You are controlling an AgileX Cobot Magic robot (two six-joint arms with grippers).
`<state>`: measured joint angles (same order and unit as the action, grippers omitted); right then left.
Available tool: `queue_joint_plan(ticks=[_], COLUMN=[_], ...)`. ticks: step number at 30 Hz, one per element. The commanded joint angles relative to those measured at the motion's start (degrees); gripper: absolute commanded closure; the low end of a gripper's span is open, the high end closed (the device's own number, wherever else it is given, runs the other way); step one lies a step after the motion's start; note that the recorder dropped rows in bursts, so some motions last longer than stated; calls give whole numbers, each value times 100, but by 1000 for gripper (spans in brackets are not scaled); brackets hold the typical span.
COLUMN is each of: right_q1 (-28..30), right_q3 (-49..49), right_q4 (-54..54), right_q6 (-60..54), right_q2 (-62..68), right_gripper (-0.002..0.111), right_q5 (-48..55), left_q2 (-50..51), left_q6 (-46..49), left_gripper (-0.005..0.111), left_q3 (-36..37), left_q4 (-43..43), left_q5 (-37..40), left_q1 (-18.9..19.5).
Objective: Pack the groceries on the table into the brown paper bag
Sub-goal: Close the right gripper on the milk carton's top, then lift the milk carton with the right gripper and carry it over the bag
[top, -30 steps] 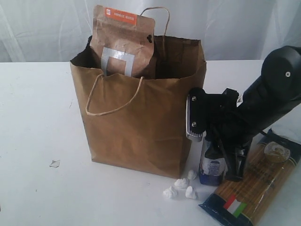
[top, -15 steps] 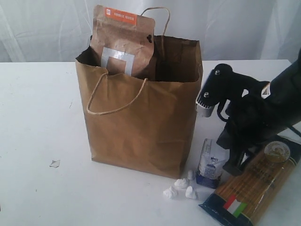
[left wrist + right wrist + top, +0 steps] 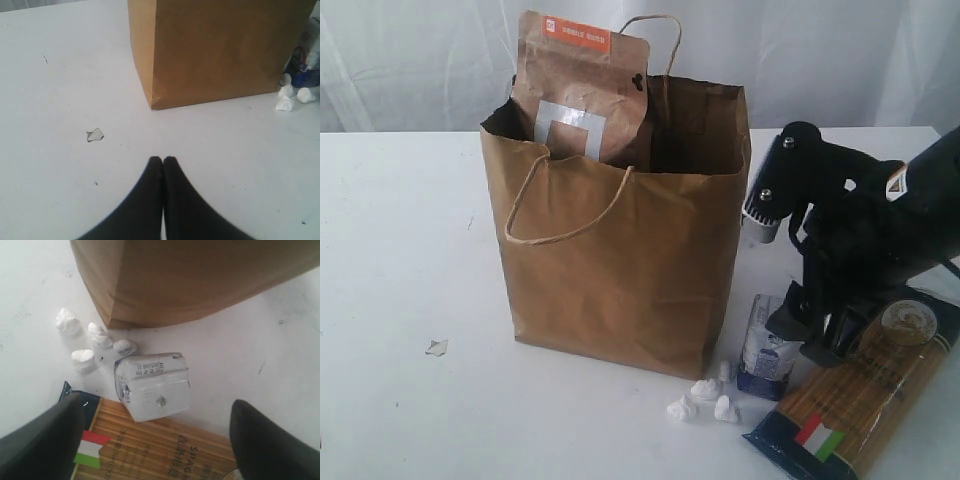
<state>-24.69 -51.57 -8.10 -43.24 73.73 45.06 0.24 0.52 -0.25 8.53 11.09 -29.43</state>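
Fingers (image 3: pixel 45 435) on your right gripper (image 3: pixel 157 407) are hanging wide apart above the small white-blue carton (image 3: pixel 152 385); be dropping straight, long spaghetti packet (image 3: pixel 860 390) lying at its 4 o'clock.

Kraft-brown bag (image 3: pixel 620 270). In it, pouch (image 3: pixel 582 95): brown, orange top band. Beside bag: white-blue carton (image 3: pixel 767 350); spaghetti packet (image 3: pixel 865 392), green-white-red flag.

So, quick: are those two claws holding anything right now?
Left gripper: shut, holding nothing.
Right gripper: open, holding nothing, over the small white-blue carton.
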Motion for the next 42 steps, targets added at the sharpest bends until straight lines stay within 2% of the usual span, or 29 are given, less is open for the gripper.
queue_joint_plan(ticks=[1, 8, 20, 22, 27, 30, 35, 42], right_q1=[18, 4, 4, 4, 15, 15, 15, 15], right_q3=[27, 27, 27, 27, 27, 27, 27, 27], right_q4=[24, -148, -240, -265, -274, -274, -262, -187], right_q6=[-199, -440, -836, -882, -844, -556, -5, 574], right_q2=[95, 605, 1688, 1734, 1704, 1617, 1328, 648], right_gripper=[31, 31, 36, 45, 88, 108, 108, 108], right_q5=[-17, 112, -473, -473, -526, -658, -620, -65], left_q2=[-24, -24, -24, -24, -24, -24, -24, -24], left_q6=[-52, -52, -52, -52, -52, -52, -52, -52], left_gripper=[107, 107, 107, 107, 107, 107, 107, 107], left_q3=[25, 25, 25, 25, 25, 25, 25, 25], left_q4=[32, 32, 32, 32, 32, 32, 32, 32], left_q5=[0, 0, 0, 0, 0, 0, 0, 0], left_q1=[18, 18, 18, 18, 18, 18, 18, 18])
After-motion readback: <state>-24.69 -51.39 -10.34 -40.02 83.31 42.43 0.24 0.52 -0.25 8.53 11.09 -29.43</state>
